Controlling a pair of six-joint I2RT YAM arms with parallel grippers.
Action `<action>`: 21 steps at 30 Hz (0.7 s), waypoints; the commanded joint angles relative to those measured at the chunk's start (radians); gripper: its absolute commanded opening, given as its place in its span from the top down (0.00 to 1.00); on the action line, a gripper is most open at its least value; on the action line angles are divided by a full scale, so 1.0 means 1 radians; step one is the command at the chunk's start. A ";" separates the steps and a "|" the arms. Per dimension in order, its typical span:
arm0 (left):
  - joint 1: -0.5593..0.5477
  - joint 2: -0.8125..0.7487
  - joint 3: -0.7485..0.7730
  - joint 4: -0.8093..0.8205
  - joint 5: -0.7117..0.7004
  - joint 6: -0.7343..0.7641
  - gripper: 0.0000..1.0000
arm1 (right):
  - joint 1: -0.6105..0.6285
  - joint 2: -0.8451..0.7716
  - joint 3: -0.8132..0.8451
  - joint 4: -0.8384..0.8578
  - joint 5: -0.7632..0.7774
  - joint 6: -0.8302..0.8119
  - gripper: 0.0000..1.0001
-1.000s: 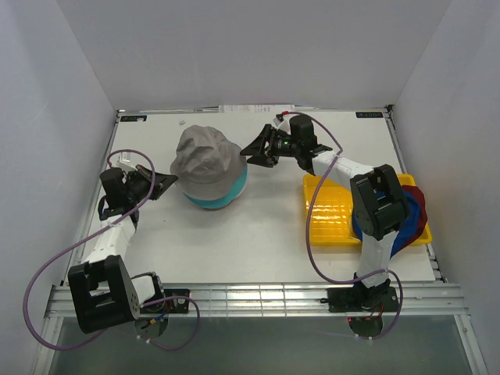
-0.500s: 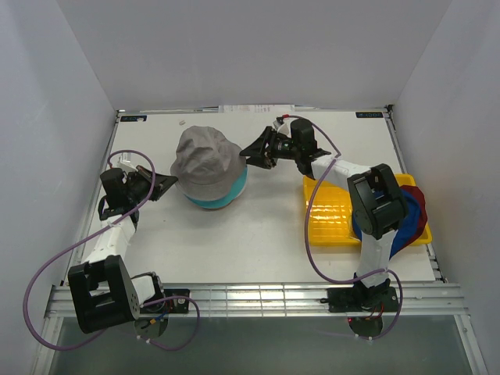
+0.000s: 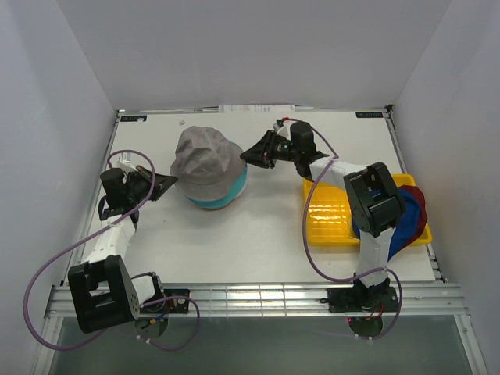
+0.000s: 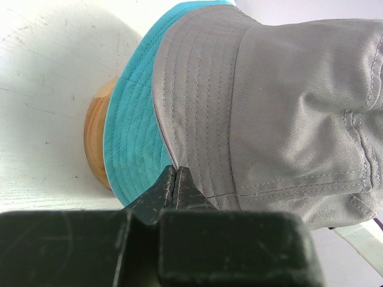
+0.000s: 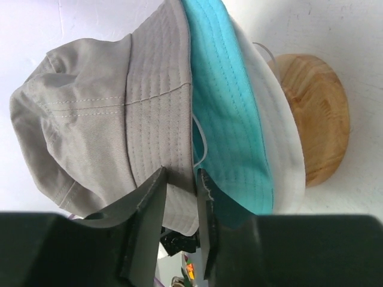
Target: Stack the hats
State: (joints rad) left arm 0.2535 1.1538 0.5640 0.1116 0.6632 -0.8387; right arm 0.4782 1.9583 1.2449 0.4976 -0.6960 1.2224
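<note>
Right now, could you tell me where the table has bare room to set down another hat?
Widest: the table in front of the grey hat, out to the near edge. Also the far right, behind the yellow tray. It is crowded beside the hat, where the left hand and right hand are at its brim.

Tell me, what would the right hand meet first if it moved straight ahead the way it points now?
Most likely the brim of the grey hat: the right hand points at it from close by, fingers apart. The teal hat lies directly under that brim, so the depth is hard to judge.
</note>
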 commanded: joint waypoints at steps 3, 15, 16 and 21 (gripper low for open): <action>0.007 -0.002 0.014 -0.013 -0.028 0.029 1.00 | 0.005 0.013 -0.013 0.068 -0.014 0.012 0.74; 0.007 0.037 0.011 -0.044 -0.063 0.058 1.00 | 0.005 0.027 -0.004 -0.045 0.010 -0.076 0.91; 0.009 0.040 0.011 -0.050 -0.071 0.059 1.00 | 0.004 0.027 0.002 -0.083 0.016 -0.089 0.92; 0.009 0.069 0.005 -0.059 -0.093 0.081 1.00 | -0.001 0.036 0.037 -0.214 0.049 -0.185 0.92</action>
State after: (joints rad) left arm 0.2535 1.2133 0.5636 0.0841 0.6262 -0.8024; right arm 0.4808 1.9724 1.2407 0.3965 -0.6804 1.1351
